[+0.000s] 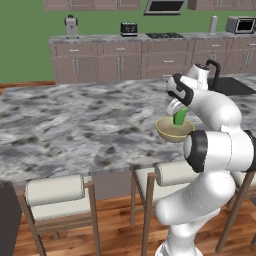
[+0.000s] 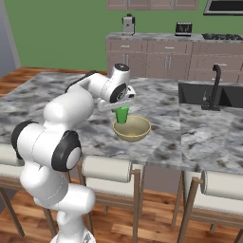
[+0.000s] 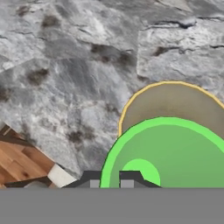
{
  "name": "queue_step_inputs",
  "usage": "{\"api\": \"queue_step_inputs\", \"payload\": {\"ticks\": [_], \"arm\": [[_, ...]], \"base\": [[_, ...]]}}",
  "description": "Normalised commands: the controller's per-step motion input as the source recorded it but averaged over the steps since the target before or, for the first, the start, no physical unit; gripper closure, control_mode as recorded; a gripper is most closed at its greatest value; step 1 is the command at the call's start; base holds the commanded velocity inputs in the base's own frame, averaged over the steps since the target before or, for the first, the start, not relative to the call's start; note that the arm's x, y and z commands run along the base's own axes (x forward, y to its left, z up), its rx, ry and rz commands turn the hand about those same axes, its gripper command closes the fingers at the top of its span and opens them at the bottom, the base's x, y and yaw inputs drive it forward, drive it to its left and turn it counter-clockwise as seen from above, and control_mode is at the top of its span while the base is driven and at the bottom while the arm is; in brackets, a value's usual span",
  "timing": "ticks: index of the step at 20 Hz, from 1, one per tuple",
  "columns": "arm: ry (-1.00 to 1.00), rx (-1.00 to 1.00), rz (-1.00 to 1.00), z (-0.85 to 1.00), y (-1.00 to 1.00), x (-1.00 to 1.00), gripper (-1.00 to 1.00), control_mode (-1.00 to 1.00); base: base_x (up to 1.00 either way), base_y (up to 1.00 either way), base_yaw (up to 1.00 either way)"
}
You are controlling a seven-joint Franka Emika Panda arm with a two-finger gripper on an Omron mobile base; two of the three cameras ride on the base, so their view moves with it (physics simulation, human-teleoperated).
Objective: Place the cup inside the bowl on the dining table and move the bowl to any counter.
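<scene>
The bright green cup [image 1: 180,118] [image 2: 122,115] hangs upright from my gripper [image 1: 176,111] [image 2: 121,108], which is shut on its rim. The cup is above the tan-yellow bowl [image 1: 174,132] [image 2: 133,130]. The bowl rests on the marble dining table [image 1: 75,120] [image 2: 161,102] close to its near edge. In the hand view the cup [image 3: 175,148] covers much of the bowl [image 3: 175,98], and the gripper [image 3: 109,180] sits at the cup's rim. The counter [image 1: 125,38] [image 2: 156,37] runs along the back wall.
A black sink with a faucet [image 2: 214,88] is set into the table right of the bowl. Cushioned stools [image 1: 56,194] [image 2: 107,169] line the near table edge. A coffee machine [image 1: 71,26], a toaster [image 1: 129,28] and a stove [image 1: 165,35] stand on the counter.
</scene>
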Motion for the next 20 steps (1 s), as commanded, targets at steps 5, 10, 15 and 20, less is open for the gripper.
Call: {"api": "queue_step_inputs", "payload": {"ticks": [5, 10, 15, 20], "arm": [[0.0, 0.0, -0.11, 0.0, -0.04, 0.07, 1.0, -1.0], [0.01, 0.0, -0.13, -0.04, -0.04, 0.16, 1.0, -1.0], [0.03, -0.01, -0.11, -0.12, -0.05, 0.32, 1.0, -1.0], [0.03, -0.01, -0.09, -0.16, 0.0, 0.39, 1.0, -1.0]], "base": [[0.0, 0.0, 0.0], [0.0, 0.0, 0.0], [0.0, 0.0, 0.0], [0.0, 0.0, 0.0]]}}
